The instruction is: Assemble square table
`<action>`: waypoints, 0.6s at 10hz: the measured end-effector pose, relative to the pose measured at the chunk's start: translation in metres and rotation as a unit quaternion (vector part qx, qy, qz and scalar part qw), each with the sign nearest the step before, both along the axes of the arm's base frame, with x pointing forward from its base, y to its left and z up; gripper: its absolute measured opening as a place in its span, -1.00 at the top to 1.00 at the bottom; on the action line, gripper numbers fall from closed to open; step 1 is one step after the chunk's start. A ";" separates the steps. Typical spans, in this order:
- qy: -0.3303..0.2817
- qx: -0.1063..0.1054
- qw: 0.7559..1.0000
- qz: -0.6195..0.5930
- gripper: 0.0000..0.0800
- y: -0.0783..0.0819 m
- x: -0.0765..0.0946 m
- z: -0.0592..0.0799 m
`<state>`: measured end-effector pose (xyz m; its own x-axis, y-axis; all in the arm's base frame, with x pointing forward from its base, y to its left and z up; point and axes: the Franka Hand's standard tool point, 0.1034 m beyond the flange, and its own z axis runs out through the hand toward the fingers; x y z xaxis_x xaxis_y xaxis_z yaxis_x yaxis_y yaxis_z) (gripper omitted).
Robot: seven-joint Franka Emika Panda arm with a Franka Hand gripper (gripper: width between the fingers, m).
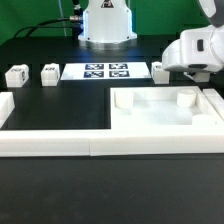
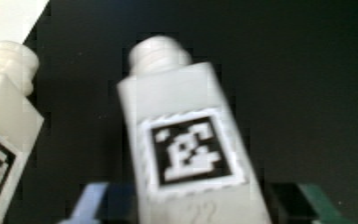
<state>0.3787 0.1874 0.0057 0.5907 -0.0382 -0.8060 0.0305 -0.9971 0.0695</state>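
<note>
Border bars (image 1: 100,140): long, white, lying end to end along the near edge of the black table (image 1: 40,100); a shorter white piece (image 1: 5,106) at the exterior view's left.
Tabletop slab (image 1: 150,112): large, white, flat on the table just behind the bars, on the exterior view's right; raised rim facing up.
Small block (image 1: 187,97): white, standing inside the slab near its far right corner; loose leg or moulded part, cannot tell.
Marker board (image 1: 97,71): flat on the table beyond the slab, near the middle, four black-and-white tags showing.
Two loose legs (image 1: 17,75) (image 1: 49,73): short white tagged blocks, side by side but apart, left of the marker board in the exterior view.
Arm (image 1: 195,50): white, reaching down at the far right, just beyond the slab's far edge.
Tagged leg (image 2: 185,130) (image 1: 160,70): lying on the table right of the marker board, beyond another leg, tag up, peg end pointing away from the wrist camera.
Gripper (image 2: 202,205): straddling that leg, one finger (image 2: 96,200) close against one side, the other with a sliver of dark on the other side; blurred, so pressed or merely flanking, cannot tell.
Neighbouring leg (image 2: 7,110): beside the tagged leg in the wrist view, apart, a strip of black table between.
Robot base (image 1: 107,20): white, at the far edge, behind the marker board.
</note>
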 end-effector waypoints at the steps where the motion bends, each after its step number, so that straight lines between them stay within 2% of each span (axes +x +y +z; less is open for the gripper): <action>1: 0.000 0.000 1.000 0.000 0.27 0.000 0.000 0.000; 6: 0.000 0.001 1.000 0.000 0.27 -0.001 0.001 0.001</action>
